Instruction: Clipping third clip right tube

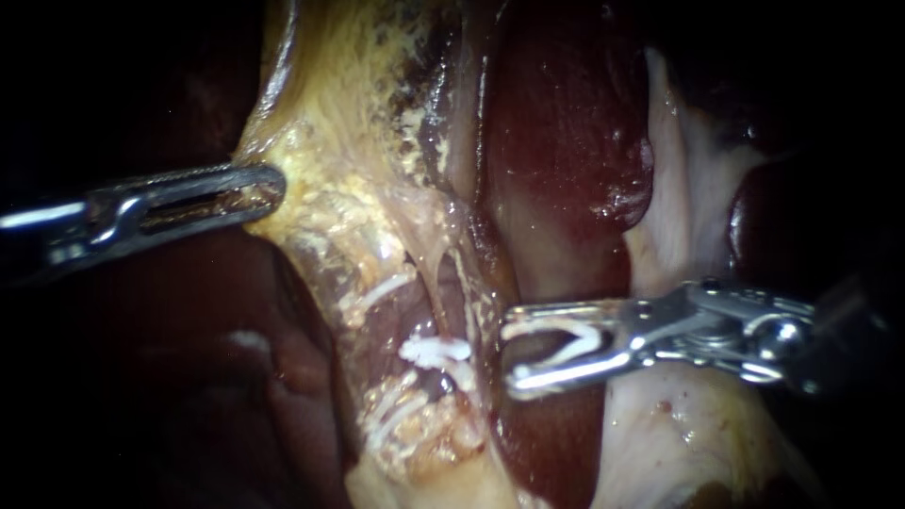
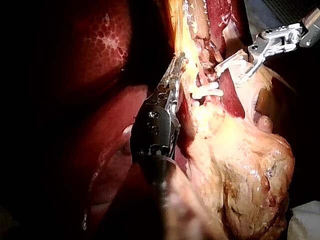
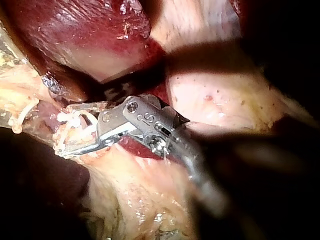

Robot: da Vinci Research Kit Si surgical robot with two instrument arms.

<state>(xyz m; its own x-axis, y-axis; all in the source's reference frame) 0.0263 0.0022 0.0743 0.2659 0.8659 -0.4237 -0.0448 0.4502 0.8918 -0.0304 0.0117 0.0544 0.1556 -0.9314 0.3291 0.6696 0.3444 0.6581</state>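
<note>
My right instrument (image 1: pixel 509 356) comes in from the right, its jaws standing apart with a white clip (image 1: pixel 566 341) seated between them, touching both. Its tips lie just right of a thin pale tube (image 1: pixel 466 287) that runs down through yellow fatty tissue. One white clip (image 1: pixel 436 351) sits across the tubes left of the tips, and more white clips (image 1: pixel 388 419) lie lower down. My left instrument (image 1: pixel 269 187) is shut on the edge of the yellow tissue (image 1: pixel 320 141). In the left wrist view my left instrument (image 2: pixel 177 62) grips that same edge, with the right instrument (image 2: pixel 232 67) beyond.
Dark red liver (image 1: pixel 566 141) lies behind and right of the tubes. Pale whitish tissue (image 1: pixel 683 179) rises above my right instrument's shaft, and more pale fatty tissue (image 1: pixel 660 434) lies under it. In the right wrist view my right instrument (image 3: pixel 62 127) points at the clipped tissue.
</note>
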